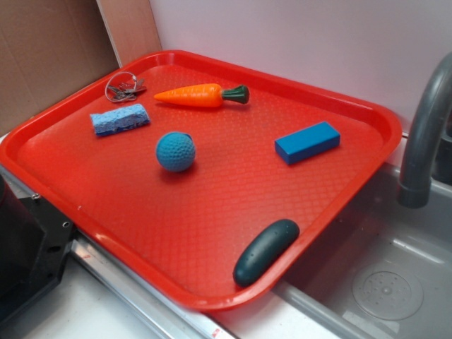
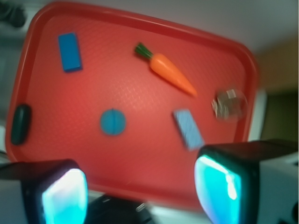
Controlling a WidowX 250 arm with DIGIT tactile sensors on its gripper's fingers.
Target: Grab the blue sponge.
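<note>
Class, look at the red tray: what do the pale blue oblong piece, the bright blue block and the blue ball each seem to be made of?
Blue sponge: likely soft foam, matte, with a rough mottled surface and uneven edges.
Blue block: probably hard plastic or painted wood, smooth with crisp corners.
Blue ball: dimpled all over, matte; could be rubber or plastic.

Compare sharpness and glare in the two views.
Exterior view: sharp, evenly lit, with soft shadows under the ball and sponge, and mild sheen on the tray. Wrist view: blurred throughout, keys smeared the most; the open gripper glows cyan on its pads, close and out of focus.
</note>
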